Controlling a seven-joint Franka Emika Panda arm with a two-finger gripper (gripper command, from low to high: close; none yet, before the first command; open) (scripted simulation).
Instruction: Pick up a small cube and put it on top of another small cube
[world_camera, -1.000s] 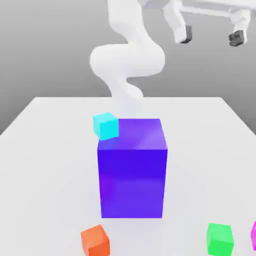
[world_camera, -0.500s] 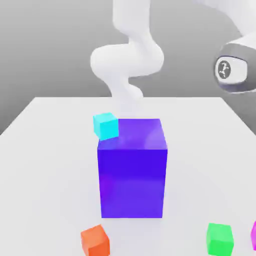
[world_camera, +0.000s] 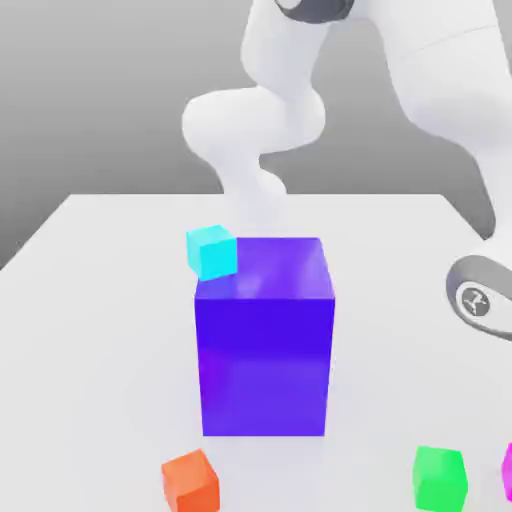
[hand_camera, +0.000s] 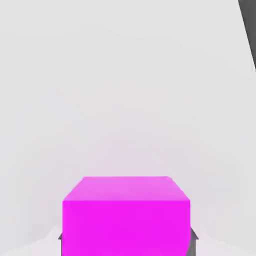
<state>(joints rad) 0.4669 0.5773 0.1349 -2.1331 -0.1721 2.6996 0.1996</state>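
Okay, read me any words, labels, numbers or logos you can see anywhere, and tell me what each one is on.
No readable words or numbers.
One small white emblem on the dark round cap of the arm's joint: a sign, not legible text.
The cubes and the table carry no markings.

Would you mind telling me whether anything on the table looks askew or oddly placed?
The cyan cube sits on top of the big purple block, slightly over its edge, on the exterior view's left, rather than flat on the table. The other small cubes look ordinary.
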